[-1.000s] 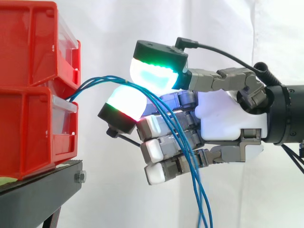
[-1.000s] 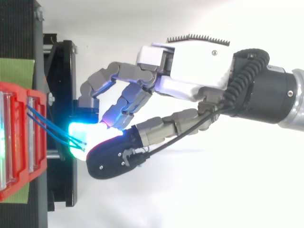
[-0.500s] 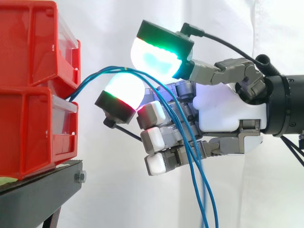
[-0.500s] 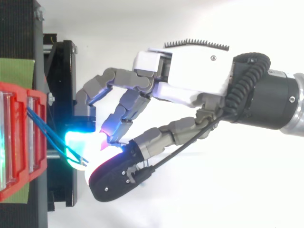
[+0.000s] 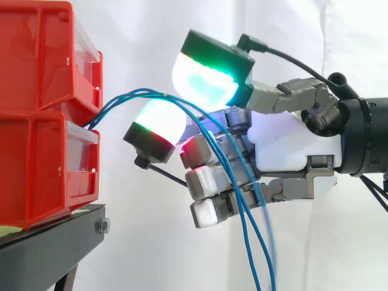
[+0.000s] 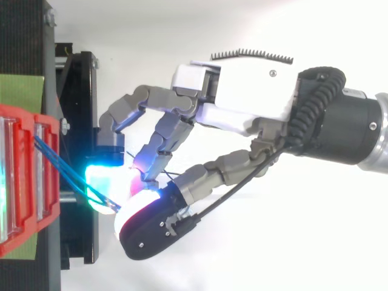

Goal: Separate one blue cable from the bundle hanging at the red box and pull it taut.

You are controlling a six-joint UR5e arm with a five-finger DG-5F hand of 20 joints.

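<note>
Start at the left edge of the side view: you have the red bins point(image 5: 42, 121) stacked one on the other, sitting on the black stand point(image 5: 42, 242), with the white curtain point(image 5: 151, 36) behind. From above, you see a green patch point(image 6: 21, 91) on the stand beside the bins.

The blue cables point(image 5: 140, 92) leave the gap between the upper and lower bin. They climb in a loose arch towards the hand and bend down again. None of them runs straight; you are looking at slack strands lying close together.

Moving right, you meet the hand's two large pads. The lower pad point(image 5: 159, 121) glows white with a red edge, and the cables lie across its top. The upper pad point(image 5: 206, 79) glows cyan and green and sits just above and to the right of it. The cables pass between the two. From above, you see the pads meeting where the strands end, so the hand pinches the cables. You cannot tell how many strands it has caught.

Below the pinch, the other fingers point(image 5: 203, 179) are curled, tips pointing at the bins. The cables drop across them and hang down out of view.

Further right you see the hand point(image 5: 291, 148) with its white palm, then the arm point(image 5: 367, 136) reaching in level from the right edge.
</note>
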